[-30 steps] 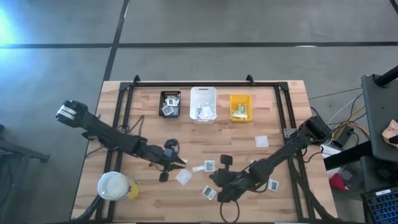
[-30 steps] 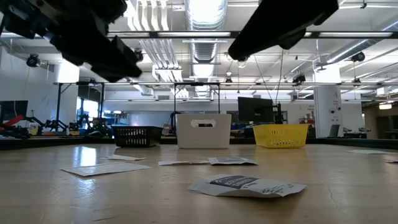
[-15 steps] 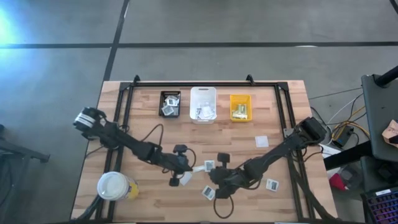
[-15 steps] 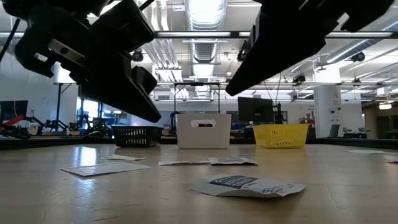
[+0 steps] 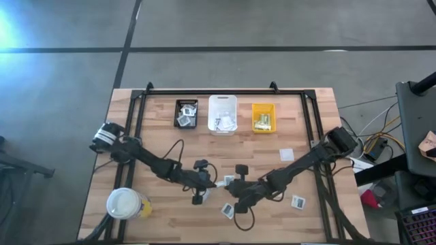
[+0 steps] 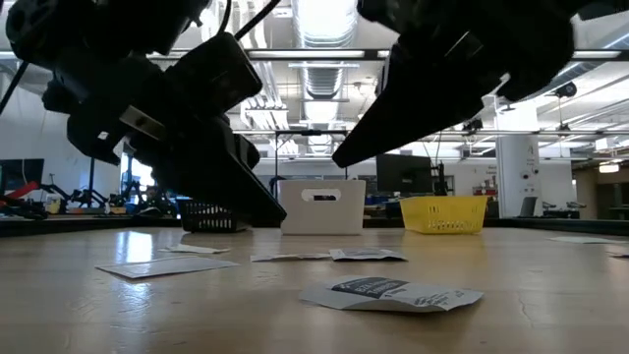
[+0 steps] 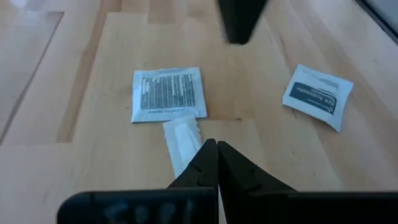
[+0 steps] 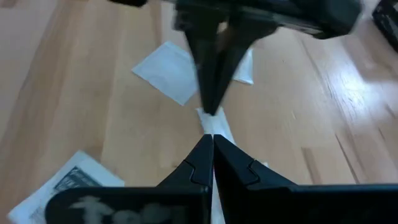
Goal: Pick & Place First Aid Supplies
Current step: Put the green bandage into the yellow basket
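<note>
Both hands hover above one narrow white strip packet (image 7: 180, 140) mid-table: left hand (image 7: 213, 149) and right hand (image 8: 209, 142) are closed.

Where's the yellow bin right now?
In the high view, the yellow bin sits at the table's far edge, rightmost of three bins, beside the white bin.

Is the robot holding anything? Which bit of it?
The left pincer is shut above a narrow pale strip, not holding it. The right pincer is shut; it holds nothing.
</note>
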Available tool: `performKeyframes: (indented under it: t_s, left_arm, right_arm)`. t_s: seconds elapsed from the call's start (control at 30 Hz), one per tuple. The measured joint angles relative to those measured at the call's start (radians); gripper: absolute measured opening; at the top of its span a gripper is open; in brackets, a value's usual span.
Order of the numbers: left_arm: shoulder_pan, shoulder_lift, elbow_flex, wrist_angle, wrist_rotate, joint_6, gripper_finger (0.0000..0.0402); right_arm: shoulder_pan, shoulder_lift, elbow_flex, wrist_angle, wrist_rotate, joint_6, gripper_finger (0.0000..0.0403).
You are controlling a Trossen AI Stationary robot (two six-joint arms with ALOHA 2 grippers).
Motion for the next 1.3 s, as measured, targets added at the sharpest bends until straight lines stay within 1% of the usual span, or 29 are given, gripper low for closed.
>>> performKeyframes:
  t_s: [0.1,0.27,0.4,0.7,0.97,1.07,1.17,1.3]
  left_arm:
    - [0.003,0.019,0.000,0.009,0.003,-0.005,0.0000]
    - [0.006,0.041,0.000,-0.015,0.002,-0.035,0.0000]
    - [0.006,0.042,-0.002,-0.029,-0.002,-0.059,0.0000]
    - [0.007,0.006,-0.002,-0.035,-0.004,-0.051,0.0000]
    - [0.007,-0.008,-0.003,-0.096,-0.008,-0.053,0.0000]
    - [0.008,-0.008,-0.003,-0.130,-0.044,-0.063,0.0000]
    - [0.010,-0.007,-0.003,-0.165,-0.078,-0.087,0.0000]
    - [0.011,-0.007,-0.003,-0.180,-0.084,-0.114,0.0000]
  right_arm:
    - [-0.006,0.000,-0.011,0.021,-0.001,0.005,0.0008]
    - [-0.016,0.000,-0.041,0.101,-0.064,0.005,0.0008]
    - [-0.029,0.000,-0.071,0.154,-0.065,0.005,0.0008]
    - [-0.041,0.000,-0.076,0.176,-0.079,-0.021,0.0008]
    - [-0.040,0.000,-0.076,0.175,-0.079,-0.019,0.0008]
    - [-0.040,0.000,-0.076,0.175,-0.079,-0.026,0.0008]
    - [-0.040,0.000,-0.076,0.175,-0.079,-0.074,0.0008]
    - [-0.040,0.000,-0.073,0.175,-0.081,-0.189,0.0008]
